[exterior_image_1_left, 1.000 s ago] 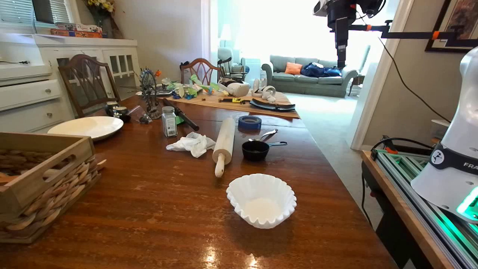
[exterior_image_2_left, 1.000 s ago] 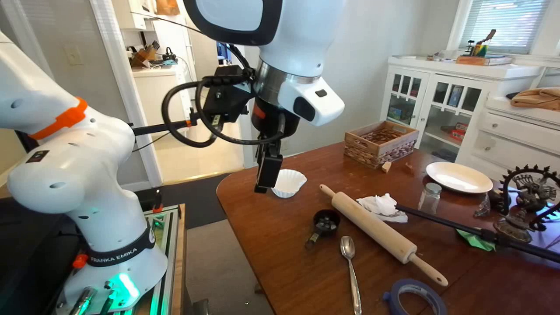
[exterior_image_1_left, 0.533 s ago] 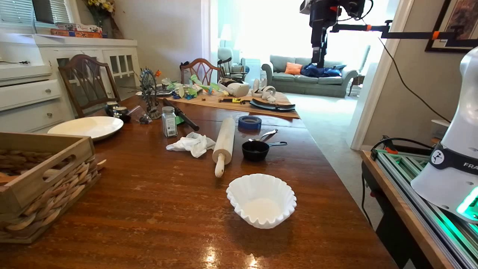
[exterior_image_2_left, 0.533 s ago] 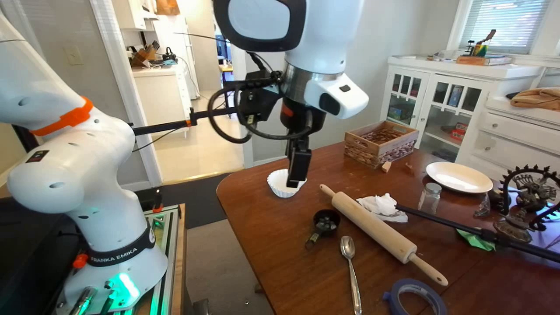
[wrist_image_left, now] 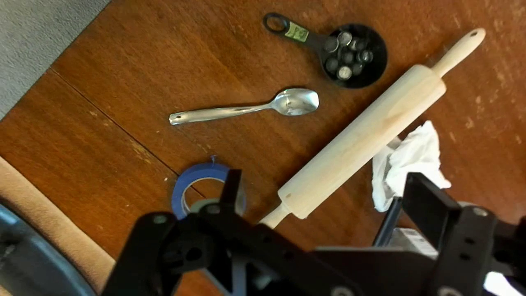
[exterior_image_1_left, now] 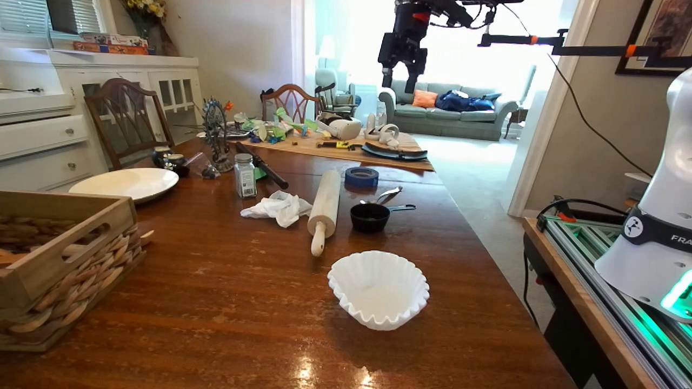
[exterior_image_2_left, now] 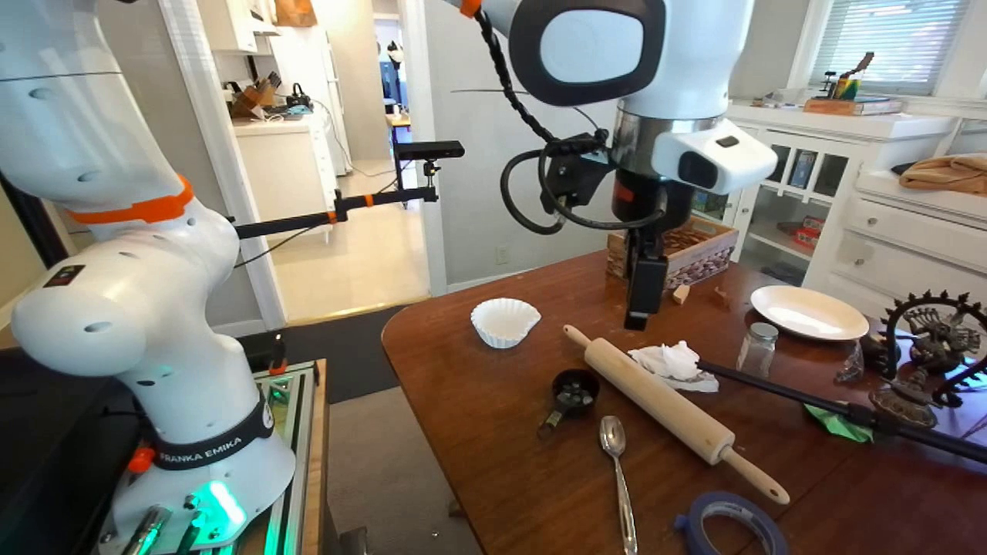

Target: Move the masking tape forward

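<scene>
The masking tape, a low blue roll, lies flat on the table in both exterior views (exterior_image_1_left: 360, 178) (exterior_image_2_left: 700, 518). In the wrist view the tape (wrist_image_left: 177, 195) is partly hidden behind one finger. My gripper is open and empty, with its two fingers spread apart, high above the table in an exterior view (exterior_image_1_left: 399, 85). It also shows side-on in an exterior view (exterior_image_2_left: 638, 320), above the far side of the rolling pin. In the wrist view the gripper (wrist_image_left: 324, 176) has the rolling pin's end between its fingers in the picture, well below them.
The wooden rolling pin (exterior_image_1_left: 325, 202) lies beside the tape. A spoon (exterior_image_2_left: 621, 482) and a small black cup (exterior_image_2_left: 576, 389) with a handle are near it. A white cloth (wrist_image_left: 415, 160), a glass jar (exterior_image_1_left: 245, 175), a white fluted bowl (exterior_image_1_left: 378, 292) and a basket (exterior_image_2_left: 671, 250) also stand around.
My gripper has moved left in one exterior view and right in the other, across the table, and has turned so both fingers show apart. The tape has not moved.
</scene>
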Controlling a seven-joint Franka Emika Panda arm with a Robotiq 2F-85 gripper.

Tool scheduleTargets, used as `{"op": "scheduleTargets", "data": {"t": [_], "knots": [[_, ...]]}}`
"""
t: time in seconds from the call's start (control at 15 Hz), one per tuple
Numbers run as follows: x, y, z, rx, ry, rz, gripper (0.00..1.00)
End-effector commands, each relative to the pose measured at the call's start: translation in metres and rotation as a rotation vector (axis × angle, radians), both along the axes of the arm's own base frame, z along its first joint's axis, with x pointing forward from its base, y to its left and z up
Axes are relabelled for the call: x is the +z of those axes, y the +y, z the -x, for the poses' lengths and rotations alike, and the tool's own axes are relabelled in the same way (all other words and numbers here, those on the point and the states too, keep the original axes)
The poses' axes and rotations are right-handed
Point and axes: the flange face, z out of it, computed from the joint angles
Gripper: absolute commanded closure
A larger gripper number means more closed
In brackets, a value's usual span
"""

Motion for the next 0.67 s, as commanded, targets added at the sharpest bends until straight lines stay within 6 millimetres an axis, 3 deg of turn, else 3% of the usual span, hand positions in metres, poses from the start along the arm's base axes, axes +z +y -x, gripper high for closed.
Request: {"op": "scheduleTargets", "data": {"t": [0.0, 0.6], "knots": [[-0.020, -0.037, -0.023, -0.188, 0.065, 0.006, 0.00], [-0.126, -0.139, -0.009, -0.603, 0.065, -0.014, 0.00]]}}
